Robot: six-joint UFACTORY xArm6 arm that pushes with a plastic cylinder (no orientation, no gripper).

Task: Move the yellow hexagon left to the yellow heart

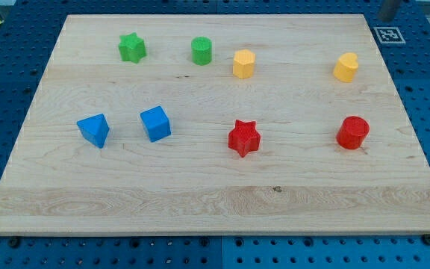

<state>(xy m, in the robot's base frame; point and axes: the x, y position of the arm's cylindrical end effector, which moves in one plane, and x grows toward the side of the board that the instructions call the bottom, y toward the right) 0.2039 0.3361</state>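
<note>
**Board inspection: yellow hexagon and yellow heart in the far row, tip barely in frame**

Your landmark is the red star [243, 137], standing a little right of centre on the wooden board [200, 202].

Nearest you, the strip of board between the red star and the view's bottom edge carries no blocks across its full width.

In the star's own row, the red cylinder [353, 132] stands well to the star's right, short of the board's right edge. To the star's left sits the blue cube [155, 123], and further left the blue wedge-like block [94, 130], with bare board between it and the left edge.

Beyond the star, the yellow hexagon [243, 63] stands almost directly behind it, well apart. The yellow heart [346, 66] is behind and far to the star's right; open board lies between hexagon and heart. Behind and to the star's left, the green cylinder [201, 51] stands near the hexagon, and the green star [131, 48] further left. All four keep a narrow margin from the far edge.

A grey-dark shape at the view's top right corner, beyond the board, may be the rod; you cannot tell where my tip is. It holds nothing; no block is touched.
</note>
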